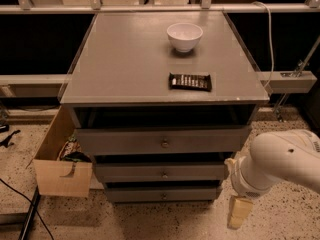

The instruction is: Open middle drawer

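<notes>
Gray bench carrying white bowl and dark bar, middle drawer under the taller drawer, hand low at right, apart from it, open or closed I cannot tell

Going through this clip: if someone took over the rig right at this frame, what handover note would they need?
Hand: low down, off the right side of the cabinet, pointing downward, touching nothing.
Middle drawer: does not look pulled out; its knob sits at the centre of the front, well to the left of the hand.
Done: nothing visible on the drawer yet.
Left: bring the hand across to the knob, grip it, and pull the drawer out.
On top of the cabinet: a white bowl and a dark packet, both clear of the drawers.
</notes>
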Robot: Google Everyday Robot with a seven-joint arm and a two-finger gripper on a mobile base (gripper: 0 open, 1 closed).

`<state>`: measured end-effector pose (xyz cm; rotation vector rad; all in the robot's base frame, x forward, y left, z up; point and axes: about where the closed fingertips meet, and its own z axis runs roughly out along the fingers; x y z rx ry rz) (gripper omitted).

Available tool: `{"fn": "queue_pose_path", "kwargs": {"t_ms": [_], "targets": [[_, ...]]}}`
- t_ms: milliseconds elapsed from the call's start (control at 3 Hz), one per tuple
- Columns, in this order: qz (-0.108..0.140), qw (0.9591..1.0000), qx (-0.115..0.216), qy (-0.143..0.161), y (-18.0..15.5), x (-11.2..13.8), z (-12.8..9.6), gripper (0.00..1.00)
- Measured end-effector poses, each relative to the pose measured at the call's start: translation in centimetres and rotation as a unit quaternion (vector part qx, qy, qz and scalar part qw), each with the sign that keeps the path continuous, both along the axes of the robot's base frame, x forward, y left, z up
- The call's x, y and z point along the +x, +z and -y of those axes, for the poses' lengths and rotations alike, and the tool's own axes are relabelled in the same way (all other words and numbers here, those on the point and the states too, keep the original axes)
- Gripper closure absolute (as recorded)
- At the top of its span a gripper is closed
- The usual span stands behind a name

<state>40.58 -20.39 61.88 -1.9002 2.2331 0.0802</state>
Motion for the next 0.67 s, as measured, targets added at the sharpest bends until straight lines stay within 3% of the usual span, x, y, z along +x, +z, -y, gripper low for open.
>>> {"fn": "queue_pose_path", "kwargs": {"t_ms": [667], "targets": [[0.042, 0.9986, 0.026, 0.019, -5.0, 2.7, -0.9, 0.00]]}}
